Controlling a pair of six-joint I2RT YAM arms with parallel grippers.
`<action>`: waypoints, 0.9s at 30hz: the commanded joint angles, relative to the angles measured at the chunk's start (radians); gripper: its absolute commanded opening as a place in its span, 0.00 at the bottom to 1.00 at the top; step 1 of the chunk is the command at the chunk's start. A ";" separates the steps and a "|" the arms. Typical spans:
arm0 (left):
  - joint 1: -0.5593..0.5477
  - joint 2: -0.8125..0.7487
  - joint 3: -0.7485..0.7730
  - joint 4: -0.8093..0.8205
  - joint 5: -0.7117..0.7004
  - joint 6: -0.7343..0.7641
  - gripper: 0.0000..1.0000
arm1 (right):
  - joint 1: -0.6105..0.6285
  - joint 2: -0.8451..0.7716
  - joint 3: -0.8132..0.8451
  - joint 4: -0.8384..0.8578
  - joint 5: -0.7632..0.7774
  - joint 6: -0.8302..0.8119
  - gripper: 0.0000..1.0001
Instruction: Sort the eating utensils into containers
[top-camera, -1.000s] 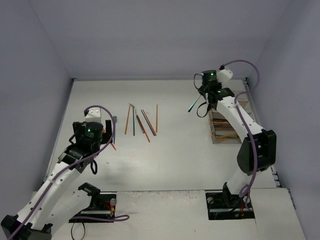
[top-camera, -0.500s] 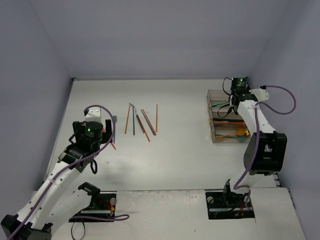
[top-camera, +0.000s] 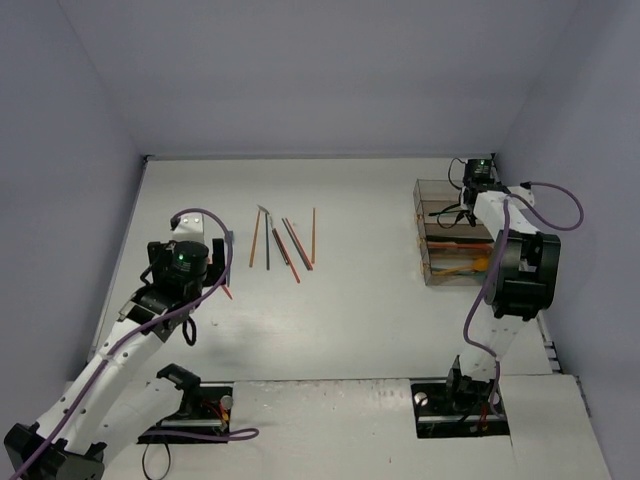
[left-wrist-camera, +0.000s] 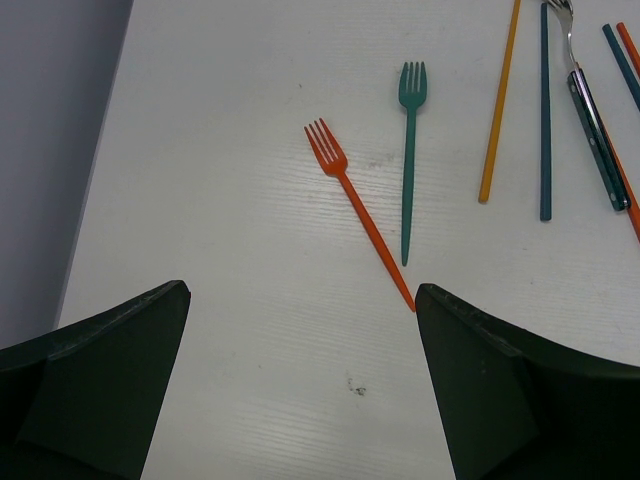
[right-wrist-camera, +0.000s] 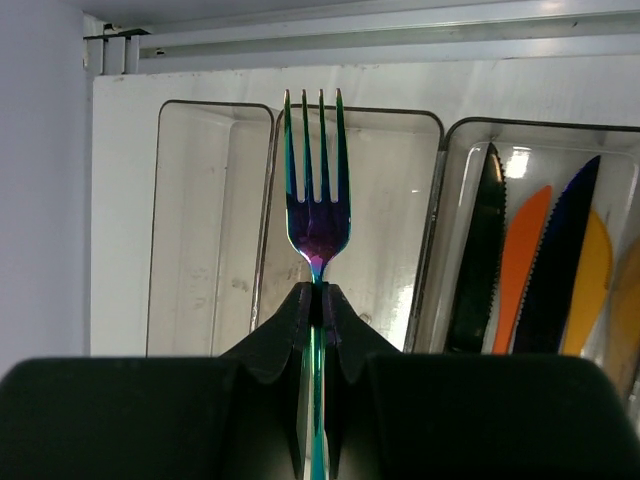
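At the far right corner the right gripper (right-wrist-camera: 318, 300) pinches a shiny fork (right-wrist-camera: 316, 190) over the bins (right-wrist-camera: 266, 220); the left gripper (left-wrist-camera: 300, 290), spread wide and empty, hangs above an orange fork (left-wrist-camera: 355, 215).

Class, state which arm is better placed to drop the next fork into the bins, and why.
Right, probably. The right gripper is shut on a fork held at the bins, in line with an empty compartment beside the knives. The left gripper is open, holding nothing, far from them.

Two plastic forks (left-wrist-camera: 366, 225) (left-wrist-camera: 408, 165), four knives (right-wrist-camera: 480, 260)
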 joint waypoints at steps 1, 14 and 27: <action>0.009 0.017 0.019 0.038 -0.024 0.010 0.95 | -0.005 0.030 0.078 0.024 0.021 0.039 0.00; 0.009 0.028 0.022 0.039 -0.028 0.010 0.95 | -0.001 0.084 0.079 0.029 -0.051 0.026 0.11; 0.009 0.030 0.025 0.040 -0.026 0.010 0.95 | 0.059 -0.005 0.097 0.048 -0.106 -0.240 0.22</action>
